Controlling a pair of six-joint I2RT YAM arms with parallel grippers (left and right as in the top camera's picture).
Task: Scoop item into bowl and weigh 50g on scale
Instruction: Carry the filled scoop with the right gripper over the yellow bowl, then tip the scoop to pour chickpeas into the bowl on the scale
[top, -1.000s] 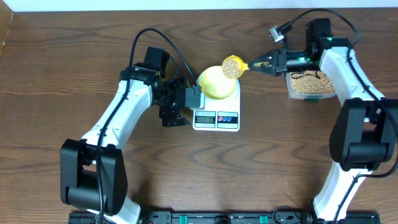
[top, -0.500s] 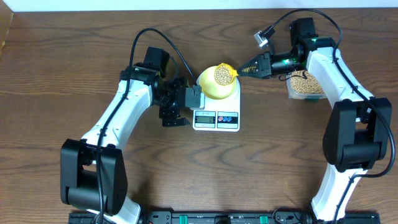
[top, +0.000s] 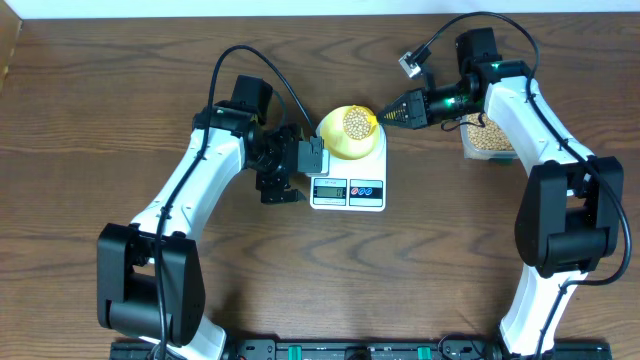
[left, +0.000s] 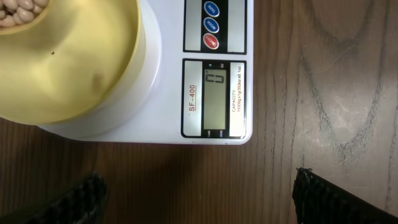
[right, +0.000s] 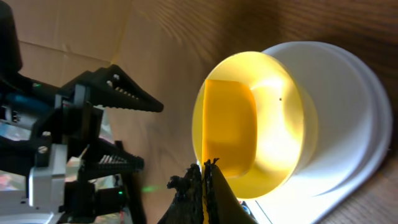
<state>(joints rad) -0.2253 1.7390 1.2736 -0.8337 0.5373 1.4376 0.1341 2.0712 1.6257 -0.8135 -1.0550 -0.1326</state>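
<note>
**Loaded scoop arrives over the bowl; scale reads zero**

Since a second ago the right arm has swung left, away from the clear container (top: 492, 140), and carried the yellow scoop (top: 366, 119) from beyond the bowl's far edge to a spot directly over the bowl (top: 338, 145). The left arm has not shifted.

The right gripper (top: 392, 116) has its fingers pressed together on the scoop's handle. The wrist view shows them closed tight on it, with the scoop's back wall framed by the bowl's opening. The scoop is level, so the beans (top: 356, 122) ride heaped inside it. None appears to have been tipped out, and what shows of the bowl's inside looks bare. More beans lie in the container behind the right arm.

The bowl sits on the platform of the scale (top: 376, 160), so whatever is tipped in registers at once. The display (left: 214, 96) shows a single zero, which fits an empty, tared bowl.

The left gripper (left: 196, 200) hangs just beside the scale's front left corner with its fingers spread wide and nothing between them. Its job here seems to be watching: its camera looks straight down on the display, so the reading can be followed during the pour.

The next step is probably a slow tilt of the scoop, since a fast one could overshoot the target weight.
</note>
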